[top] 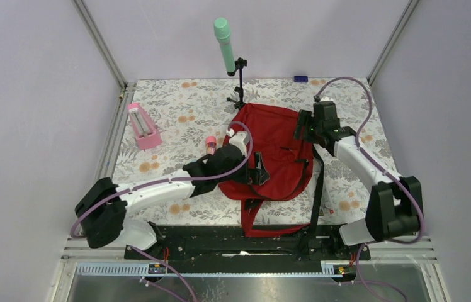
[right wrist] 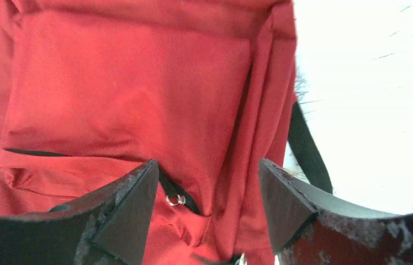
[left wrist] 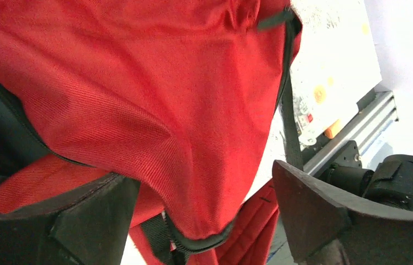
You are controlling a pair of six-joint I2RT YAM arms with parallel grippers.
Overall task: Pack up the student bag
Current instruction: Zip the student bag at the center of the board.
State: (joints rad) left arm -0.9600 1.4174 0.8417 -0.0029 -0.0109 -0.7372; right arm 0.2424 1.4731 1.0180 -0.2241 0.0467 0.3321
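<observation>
Hovering over the bag (top: 280, 157), which lies flat mid-desk (top: 176, 107), both stand spread: my left pincer (left wrist: 204, 176) straddles a fabric fold, my right pincer (right wrist: 207, 165) sits above the zip pull (right wrist: 175, 200). Recommendation: pinch that pull squarely while the left holds the cloth taut.

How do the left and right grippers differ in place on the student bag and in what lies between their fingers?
The left gripper is at the student bag's near left side; the right gripper is at its far right edge. A black-trimmed fabric edge lies between the left gripper's jaws; a zipper pull lies between the right gripper's. Both are open over red fabric.
</observation>
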